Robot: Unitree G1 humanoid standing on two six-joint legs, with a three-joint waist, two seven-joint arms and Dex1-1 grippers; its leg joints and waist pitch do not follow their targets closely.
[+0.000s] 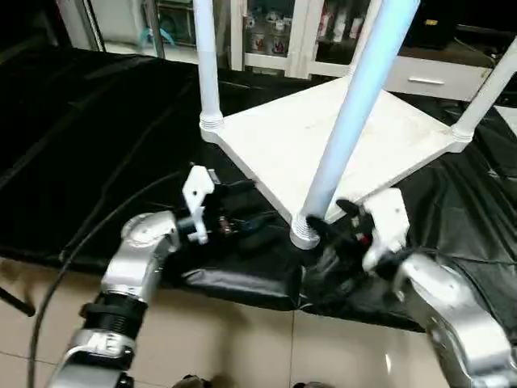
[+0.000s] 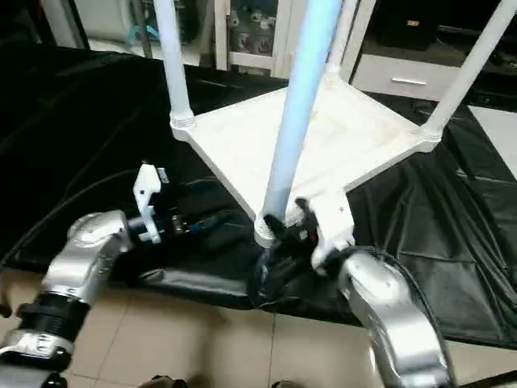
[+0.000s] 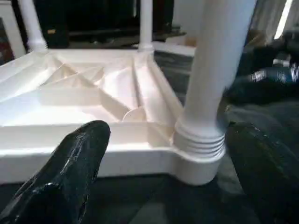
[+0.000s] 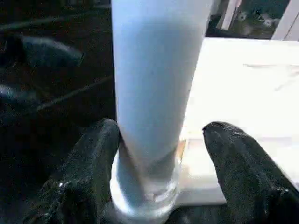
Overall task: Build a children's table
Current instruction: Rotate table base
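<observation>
Spread wide on the left arm and mostly closed on the right, the jaws grip nothing right now. Over at the near corner socket [image 1: 305,233] of the upturned table top [image 1: 283,145], the right gripper [image 4: 159,163] straddles the base of the near leg [image 1: 355,105]: one black finger [image 4: 88,163] seems to brush the tube, the other [image 4: 243,172] stands apart on the far side. My read is that it guards the leg, or is set to close and press it home into that socket.

On the other side of the same socket sits the left gripper [image 3: 163,172], aimed along the rim, its fingers open just short of the socket's ribbed collar and touching neither rim nor leg. That looks like a watching brace, ready if the top slides.

Table position: the top lies underside up on black sheeting [image 1: 97,145], ribs showing, the near socket just at the sheeting's edge by the robot. From that socket, a second leg [image 1: 206,56] rises at the left corner, a third [image 1: 485,97] at the right, and a fourth [image 2: 343,32] beyond. All four stand socketed, so the build looks close to finished.
</observation>
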